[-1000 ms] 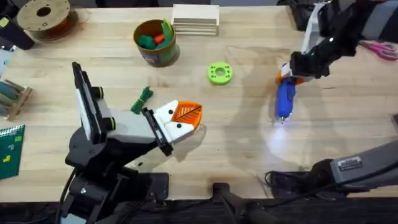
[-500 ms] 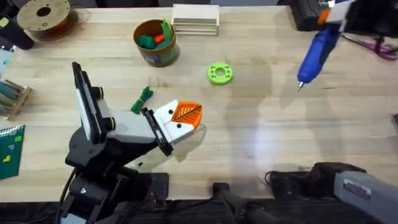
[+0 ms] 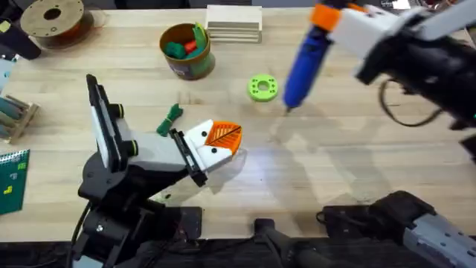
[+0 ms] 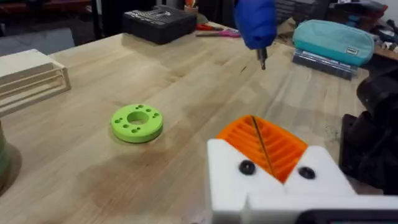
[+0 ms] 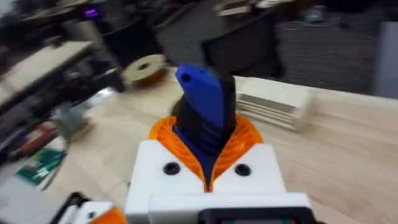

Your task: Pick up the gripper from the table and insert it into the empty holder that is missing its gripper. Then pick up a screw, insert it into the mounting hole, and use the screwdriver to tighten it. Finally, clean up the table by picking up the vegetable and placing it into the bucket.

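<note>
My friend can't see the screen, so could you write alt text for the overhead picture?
The right arm's hand carries a blue pen-shaped screwdriver, tip down, over a wooden table near a lime-green ring disc. The left arm's white-and-orange hand rests beside a small dark-green toy vegetable.

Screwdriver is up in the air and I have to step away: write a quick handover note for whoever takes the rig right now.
Right hand: shut on the screwdriver, held above the table with its tip down, near the green ring.
Left hand: shut, resting low on the table, both orange pads in its white holders.
Vegetable: on the table beside the left arm.
Bucket: at the far side, already holding toy items.
Done: pad seated, screwdriver picked up.
Unclear: whether the mounting screw is in; dark dots show on the holders.
Left: bring the tip to the mounting hole and tighten, then put the vegetable in the bucket.
</note>
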Robot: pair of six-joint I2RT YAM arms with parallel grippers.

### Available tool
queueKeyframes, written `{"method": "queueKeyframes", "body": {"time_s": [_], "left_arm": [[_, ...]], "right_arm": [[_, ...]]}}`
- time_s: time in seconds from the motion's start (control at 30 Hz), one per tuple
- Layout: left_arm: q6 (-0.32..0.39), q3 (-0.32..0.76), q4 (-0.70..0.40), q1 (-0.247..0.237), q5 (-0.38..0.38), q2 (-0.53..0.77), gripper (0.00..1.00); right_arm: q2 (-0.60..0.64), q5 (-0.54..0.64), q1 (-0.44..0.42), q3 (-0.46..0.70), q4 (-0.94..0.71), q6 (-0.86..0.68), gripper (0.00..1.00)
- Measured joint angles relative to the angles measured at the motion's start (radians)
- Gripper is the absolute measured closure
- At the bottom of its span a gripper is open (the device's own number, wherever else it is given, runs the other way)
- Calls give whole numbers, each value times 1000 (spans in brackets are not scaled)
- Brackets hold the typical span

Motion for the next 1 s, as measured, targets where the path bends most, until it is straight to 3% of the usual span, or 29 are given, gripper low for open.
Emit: {"method": "queueKeyframes", "body": {"time_s": [0.23,0.47,0.7,1.0], "left_arm": [[0,0,0,0,0,0,997],[0,0,0,0,0,0,997],[0,0,0,0,0,0,997],[0,0,-3,0,0,0,997]], "right_arm": [[148,-22,252,-6,409,-8,969],[284,-29,385,-6,627,-28,969],[364,-32,450,-6,668,-31,968],[375,-32,461,-6,676,-34,969]]}}
